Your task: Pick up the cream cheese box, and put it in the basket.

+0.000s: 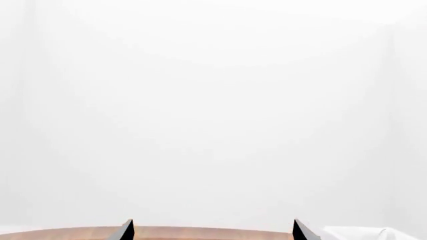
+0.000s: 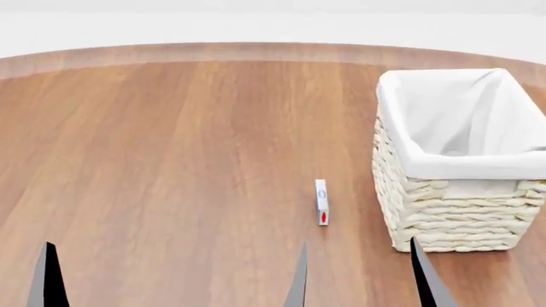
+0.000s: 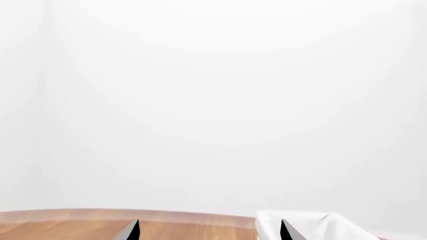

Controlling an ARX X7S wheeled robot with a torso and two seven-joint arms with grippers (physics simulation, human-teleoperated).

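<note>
The cream cheese box [image 2: 321, 201], thin and white with a blue oval and a red spot, stands on its narrow edge on the wooden table, just left of the basket [image 2: 444, 211]. The basket is woven wicker with a white cloth lining [image 2: 461, 167] folded over its rim; the same cloth shows in the right wrist view [image 3: 320, 227] and the left wrist view [image 1: 360, 234]. My right gripper [image 2: 361, 278] is open and empty near the front edge, short of the box. My left gripper [image 1: 212, 230] is open and empty too. Only one left finger [image 2: 47, 275] shows in the head view.
The round wooden table [image 2: 171, 160] stretches to a curved far edge [image 2: 213, 52], with white floor and walls beyond. Both wrist views look mostly at the white wall, over the table's far edge [image 3: 100, 216].
</note>
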